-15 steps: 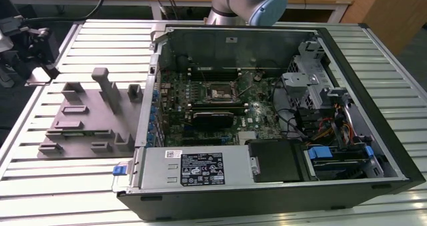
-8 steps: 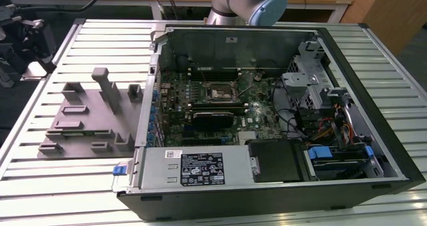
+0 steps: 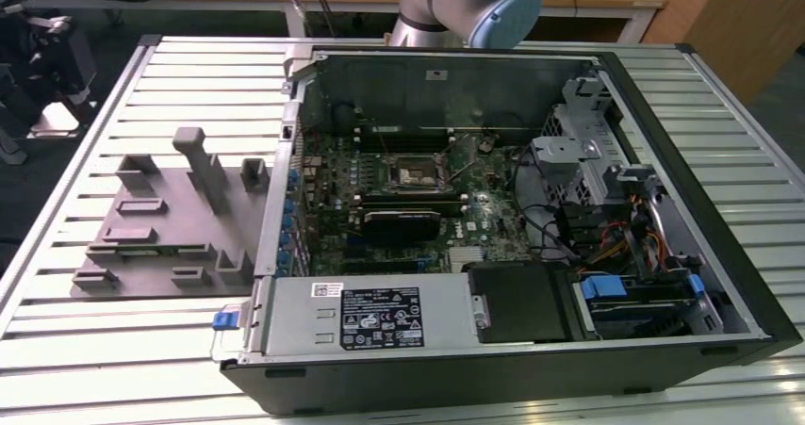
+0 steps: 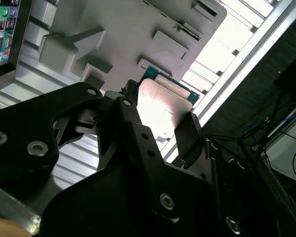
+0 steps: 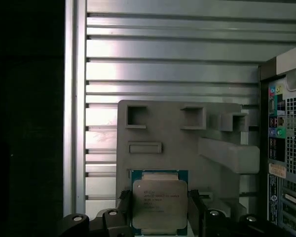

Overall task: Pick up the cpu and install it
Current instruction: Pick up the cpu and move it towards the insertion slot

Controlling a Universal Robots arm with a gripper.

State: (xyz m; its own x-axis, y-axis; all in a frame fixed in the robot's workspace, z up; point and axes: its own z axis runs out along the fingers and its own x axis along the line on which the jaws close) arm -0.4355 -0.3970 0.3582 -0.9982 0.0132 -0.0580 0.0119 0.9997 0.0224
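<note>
The cpu, a flat square chip with a silvery top on a green board, sits between the two black fingers of my gripper, which is shut on its two opposite edges. In the second wrist view the cpu shines brightly between the fingers. Both wrist views look down from well above the grey plastic fixture, which lies on the slatted table. In the exterior view the black square socket sits on the motherboard inside the open computer case.
The grey fixture with its upright blocks lies on the slatted metal table, at the exterior view's left of the case. Drive bays, cables and a power supply crowd the case. The arm's base stands behind it.
</note>
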